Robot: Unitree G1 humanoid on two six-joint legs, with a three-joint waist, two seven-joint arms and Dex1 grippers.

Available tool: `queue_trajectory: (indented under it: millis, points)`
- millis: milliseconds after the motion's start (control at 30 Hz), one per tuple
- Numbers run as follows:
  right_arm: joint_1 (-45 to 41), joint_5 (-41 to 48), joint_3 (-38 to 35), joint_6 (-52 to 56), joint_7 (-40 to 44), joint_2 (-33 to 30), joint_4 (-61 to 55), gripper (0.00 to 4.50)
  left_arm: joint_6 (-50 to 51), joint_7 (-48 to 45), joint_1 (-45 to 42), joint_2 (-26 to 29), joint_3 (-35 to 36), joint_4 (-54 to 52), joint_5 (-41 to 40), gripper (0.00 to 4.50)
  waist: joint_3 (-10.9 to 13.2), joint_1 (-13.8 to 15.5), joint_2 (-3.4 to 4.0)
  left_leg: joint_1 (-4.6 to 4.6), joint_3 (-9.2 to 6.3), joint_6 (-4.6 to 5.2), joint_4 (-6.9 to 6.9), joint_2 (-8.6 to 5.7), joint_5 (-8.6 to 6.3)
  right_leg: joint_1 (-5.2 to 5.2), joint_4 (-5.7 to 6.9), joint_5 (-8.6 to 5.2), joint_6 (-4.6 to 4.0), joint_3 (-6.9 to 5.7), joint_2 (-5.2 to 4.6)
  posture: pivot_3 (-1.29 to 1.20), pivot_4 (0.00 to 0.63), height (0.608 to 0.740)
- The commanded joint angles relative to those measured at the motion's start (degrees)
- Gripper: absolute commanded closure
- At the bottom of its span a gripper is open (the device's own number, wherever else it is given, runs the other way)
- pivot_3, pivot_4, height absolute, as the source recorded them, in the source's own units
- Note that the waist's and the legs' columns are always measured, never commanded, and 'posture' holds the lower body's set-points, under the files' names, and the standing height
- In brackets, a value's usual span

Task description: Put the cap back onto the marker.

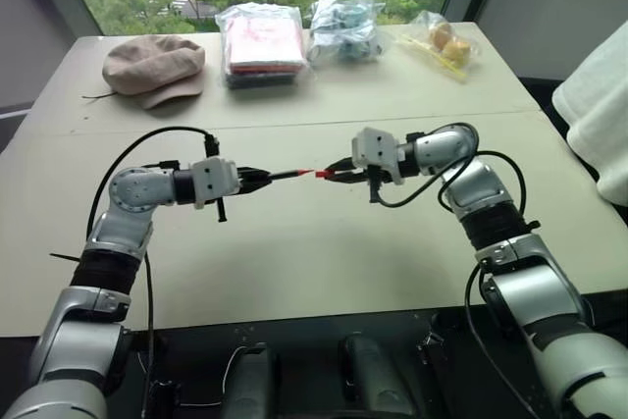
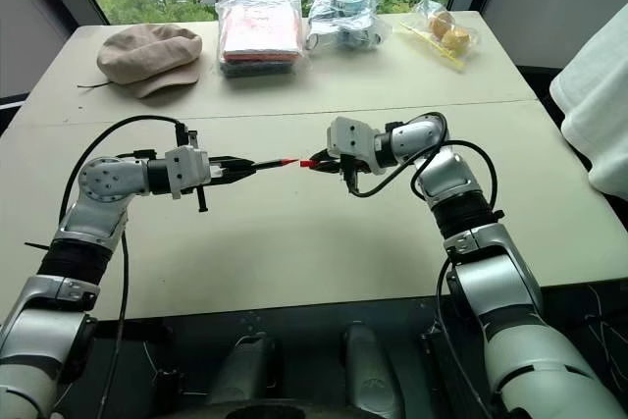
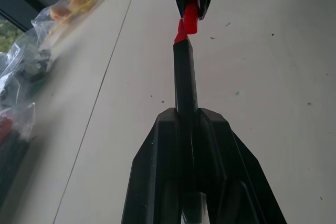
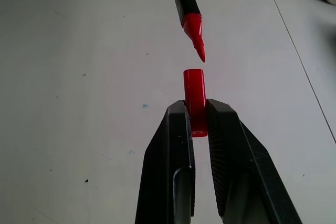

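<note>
Holding the marker (image 1: 285,175) dead level in the middle of the frame, the left gripper (image 1: 257,178) has its two black fingers clamped tight on the black barrel, red tip poking toward the centre. The left arm comes up from the lower left corner, elbow bent, forearm running sideways across the table (image 1: 294,262) so the gripper aims inward. The right arm mirrors it from the lower right, wrist cocked hard so the right gripper (image 1: 339,173) points back toward the left one and tilts down a bit. Its fingers are pinched on the cap (image 4: 194,98), gripping the rear half so the open end sticks out in front. In the right wrist view the marker's tip sits just short of the cap's mouth, a small gap between them, and slightly off to one side of its axis, so not seated yet. The left wrist view shows the tip and cap nearly lined up end to end. Along the top of the frame there's a beige cap-style hat (image 1: 154,66) at upper left, a bagged stack of red stuff (image 1: 261,43) at top centre, and two more clear bags (image 1: 343,28) to its right. No readable text or brand on anything, too small to tell.
</note>
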Motion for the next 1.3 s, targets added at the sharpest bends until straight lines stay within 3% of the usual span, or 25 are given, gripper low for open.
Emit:
queue_trajectory:
  millis: [33,1300]
  points:
    - [-1.92,1.5,-1.22,0.25,0.09,-0.15,-1.54,4.47,0.27,0.46,0.03,0.89,0.27,-2.07,0.1,4.49,0.0,0.02,0.0,0.0,0.0,0.0,0.0,0.0,0.0,0.0,0.0,0.0,0.0,0.0,0.0,0.0,0.15,0.74]
    - [-1.11,2.42,0.02,3.83,1.2,0.66,-6.07,4.47,-1.53,1.54,-0.5,-0.35,-0.61,-3.24,1.56,4.49,0.0,0.04,0.0,0.0,0.0,0.0,0.0,0.0,0.0,0.0,0.0,0.0,0.0,0.0,0.0,0.0,0.15,0.74]
